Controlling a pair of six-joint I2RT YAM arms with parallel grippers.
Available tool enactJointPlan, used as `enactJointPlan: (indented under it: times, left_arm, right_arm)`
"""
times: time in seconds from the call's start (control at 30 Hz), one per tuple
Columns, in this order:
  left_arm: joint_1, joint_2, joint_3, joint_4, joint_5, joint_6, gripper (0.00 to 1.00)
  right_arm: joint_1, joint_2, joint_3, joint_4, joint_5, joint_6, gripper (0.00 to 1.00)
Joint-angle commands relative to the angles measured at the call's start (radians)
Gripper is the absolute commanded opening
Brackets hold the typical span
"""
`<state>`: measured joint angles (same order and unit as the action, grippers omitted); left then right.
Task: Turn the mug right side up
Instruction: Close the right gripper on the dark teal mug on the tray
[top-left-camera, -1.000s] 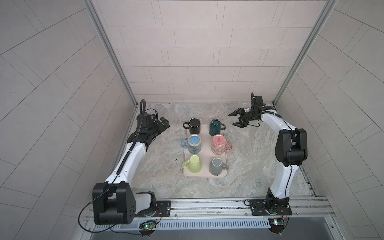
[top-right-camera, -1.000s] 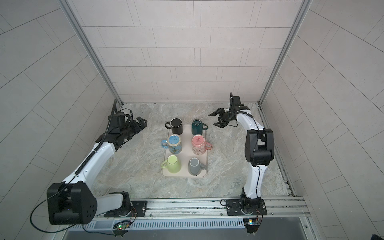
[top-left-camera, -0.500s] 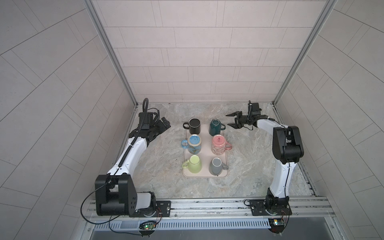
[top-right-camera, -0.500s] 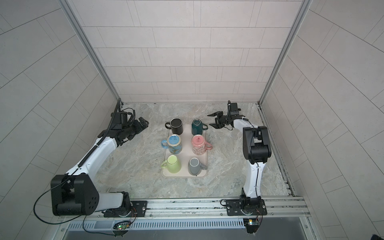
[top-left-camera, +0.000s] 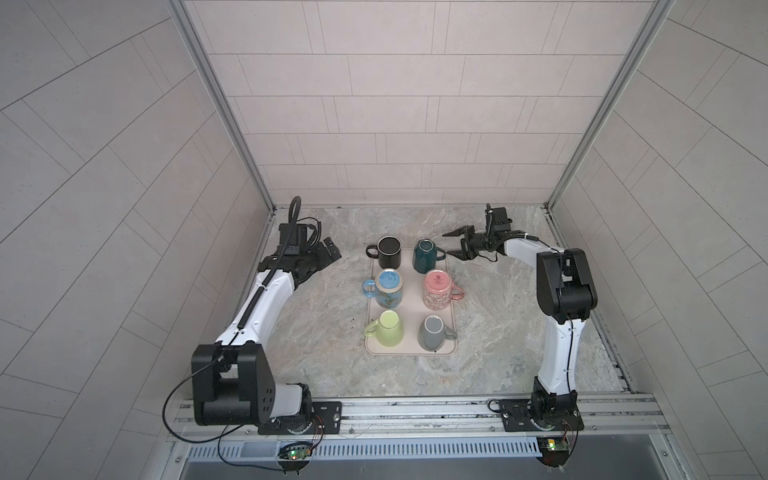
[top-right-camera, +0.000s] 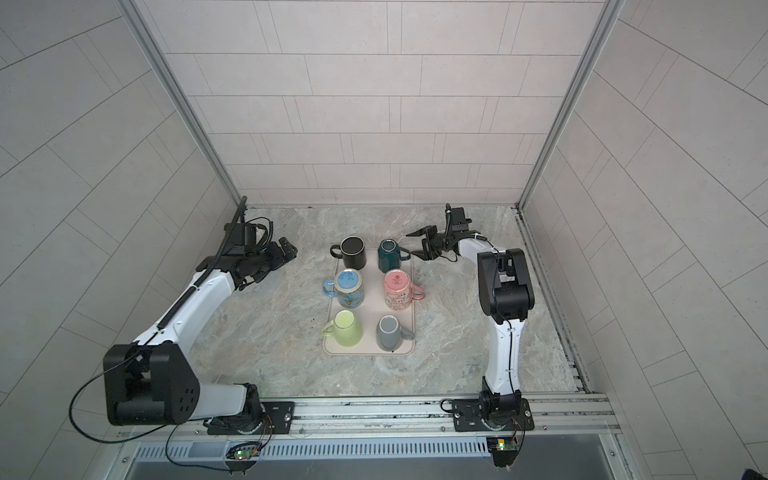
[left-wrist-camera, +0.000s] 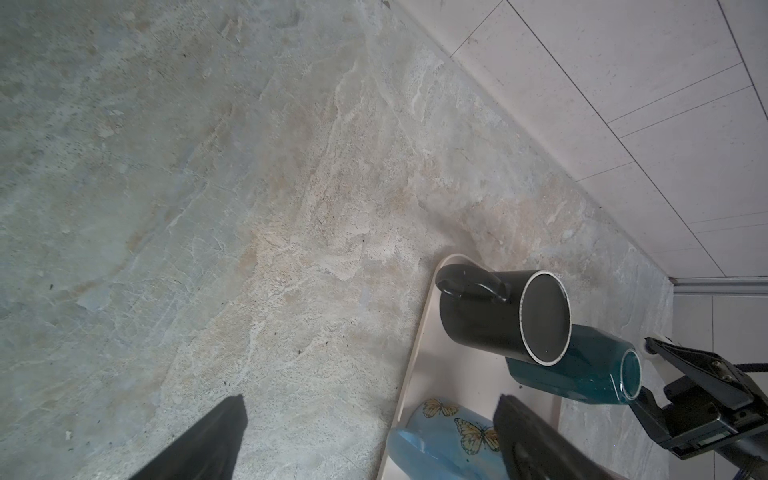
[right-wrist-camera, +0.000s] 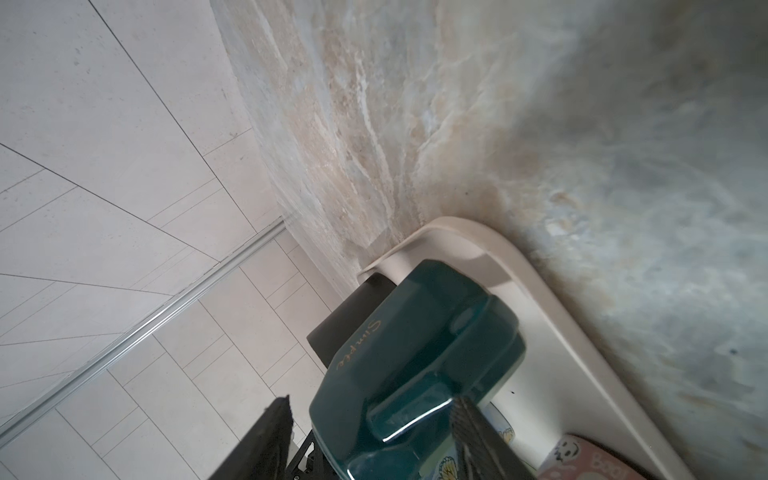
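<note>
A dark teal mug (top-left-camera: 426, 254) (top-right-camera: 390, 253) stands at the tray's far right corner with its narrower, ringed end up. It looks inverted, and its handle points right. My right gripper (top-left-camera: 449, 243) (top-right-camera: 411, 243) is open, level with that handle. In the right wrist view the gripper (right-wrist-camera: 372, 401) straddles the handle of the teal mug (right-wrist-camera: 415, 332), one finger close beside it and the other well clear. My left gripper (top-left-camera: 330, 249) (top-right-camera: 291, 249) (left-wrist-camera: 370, 405) hangs open and empty over the table, left of the tray.
The beige tray (top-left-camera: 411, 351) also holds a black mug (top-left-camera: 389, 252) standing mouth up. Blue butterfly (top-left-camera: 388, 286), pink (top-left-camera: 438, 289), green (top-left-camera: 388, 330) and grey (top-left-camera: 432, 332) mugs stand base up. The back wall is close behind both grippers.
My right gripper has moved left and down from near the back wall to the teal mug's handle, its jaws narrowing slightly. The left gripper has barely moved.
</note>
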<state>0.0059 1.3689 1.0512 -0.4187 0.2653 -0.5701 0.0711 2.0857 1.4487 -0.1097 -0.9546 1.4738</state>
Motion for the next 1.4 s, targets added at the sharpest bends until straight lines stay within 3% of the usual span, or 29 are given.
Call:
enactJointPlan:
  times: [0.0, 0.73, 1.1, 1.37]
  left_arm:
    - [-0.002, -0.022, 0.02, -0.023, -0.013, 0.019, 1.0]
    - [-0.001, -0.015, 0.009, -0.017, -0.018, 0.02, 1.0]
    - [0.0, -0.011, 0.01, -0.018, -0.028, 0.027, 1.0]
    - [-0.001, -0.011, 0.002, -0.013, -0.024, 0.029, 1.0]
  right_arm:
    - [-0.001, -0.032, -0.014, -0.022, 0.023, 0.007, 0.62]
    - [0.019, -0.001, 0.022, -0.065, -0.038, 0.012, 0.67]
    - [0.031, 0.044, 0.019, 0.021, -0.058, 0.086, 0.67]
    - [0.033, 0.08, 0.018, 0.087, -0.069, 0.13, 0.61]
